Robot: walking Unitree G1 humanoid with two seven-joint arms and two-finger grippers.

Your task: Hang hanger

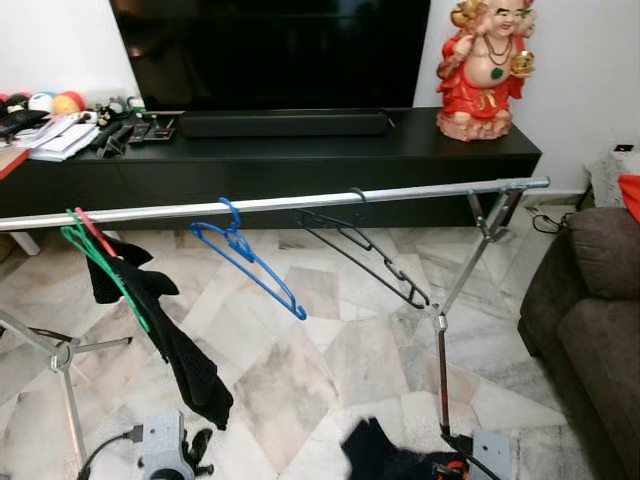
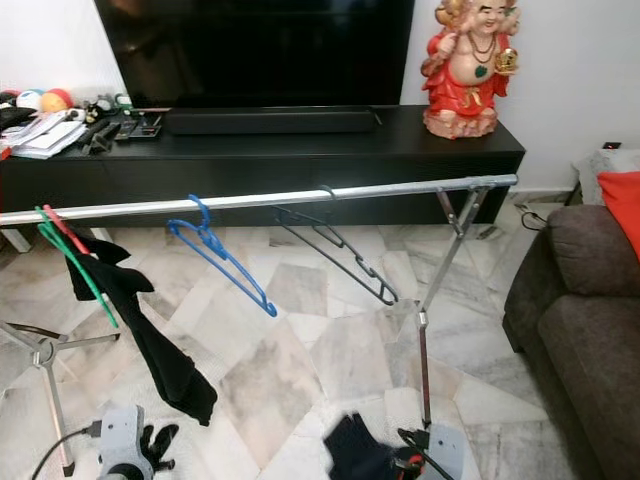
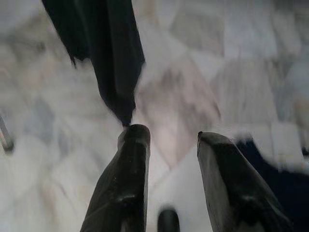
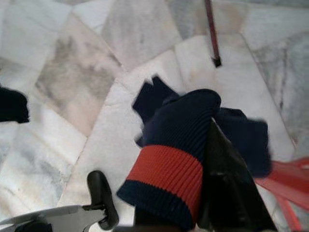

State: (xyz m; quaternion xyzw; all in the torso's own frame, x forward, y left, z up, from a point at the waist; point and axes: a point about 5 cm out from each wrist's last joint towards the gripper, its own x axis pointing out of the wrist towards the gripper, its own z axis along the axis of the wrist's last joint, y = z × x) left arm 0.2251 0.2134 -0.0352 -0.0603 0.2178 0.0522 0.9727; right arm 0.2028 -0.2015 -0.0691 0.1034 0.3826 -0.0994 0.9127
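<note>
Carried in the right gripper (image 4: 208, 159) a navy knit garment (image 4: 178, 140) with a red band, bunched over and around the one black finger in sight, so a narrow, loaded grip by the look of it. Caught thin red strands of a red hanger (image 4: 285, 193) just beside that finger, touching the knit. Could not tell whether clamped along with the cloth or merely threaded through it.

Held low over the marble floor (image 4: 72, 87), well below the silver rail (image 1: 300, 203). Found that rail up and ahead of both grippers, running across in front of them.

Spread the left gripper (image 3: 171, 135) wide, with nothing between its fingers (image 3: 130, 174). Hung it low too, just short of the tail end of a black garment (image 3: 111, 58) dangling past the fingertips.

Counted on the rail already: a green hanger (image 1: 100, 265) bearing that black garment, up above the left gripper; a bare blue hanger (image 1: 250, 262) further toward the right gripper's side; a bare black hanger (image 1: 370, 250) up above and ahead of the right gripper.

Judged the job as early for this piece: picked up, not yet lifted. Left to do, on this reading: raise the load to rail height, get the hook over the bar, probably in the open stretch beyond the black hanger, then let go.
</note>
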